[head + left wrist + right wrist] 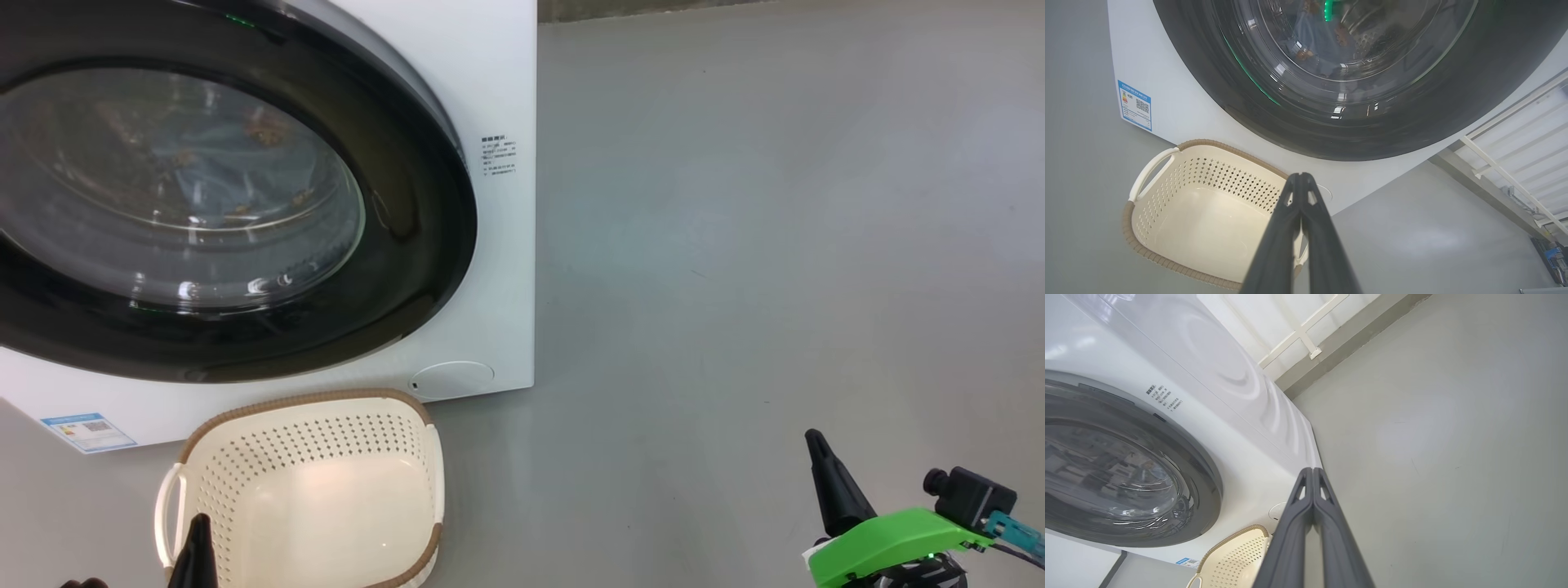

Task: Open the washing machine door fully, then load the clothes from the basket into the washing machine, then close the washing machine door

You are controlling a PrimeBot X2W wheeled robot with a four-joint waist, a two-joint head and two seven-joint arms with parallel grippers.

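1. A plain indoor laundry spot, more like a bare test room than a furnished home.
2. Left of the head view: a white washer (506, 286) stands directly on the floor (775, 245), with a blue label (88, 431) at its lower left.
3. Bottom centre-left: a basket (326, 437) in front of it.
4. Right half: smooth, bare grey floor.
5. Right edge of the left wrist view: a white wall (1531, 134) with pale bars and a grey skirting (1486, 192).

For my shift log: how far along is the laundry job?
Done: cream perforated plastic basket empty; light-blue printed clothes sit behind the round glossy black door, closed on the white washing machine. In hand: nothing; left gripper and right gripper shut, empty. Left: apparently nothing.
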